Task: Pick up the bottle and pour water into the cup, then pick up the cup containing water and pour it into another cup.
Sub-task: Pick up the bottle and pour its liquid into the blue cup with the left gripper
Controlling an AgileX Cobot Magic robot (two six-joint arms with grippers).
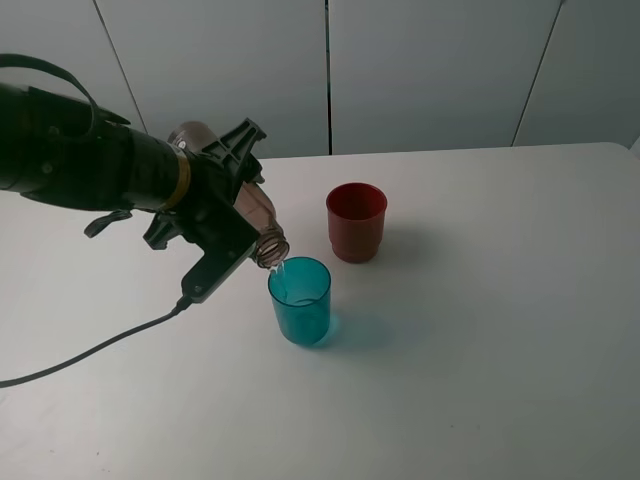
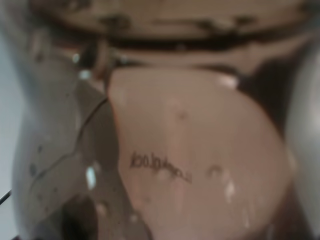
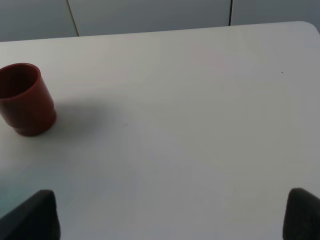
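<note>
Grey-brown clear plastic bottle (image 1: 258, 214) hangs tilted neck-down, clamped in the left gripper (image 1: 225, 210), mouth just over a smooth translucent teal tumbler (image 1: 300, 302). Opaque red stepped cup (image 1: 356, 222) stands beyond that; right gripper (image 3: 167, 215) gapes wide, empty.

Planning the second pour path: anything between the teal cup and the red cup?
Nothing. In the exterior high view only bare white table separates the teal cup from the red cup; they stand apart.
</note>
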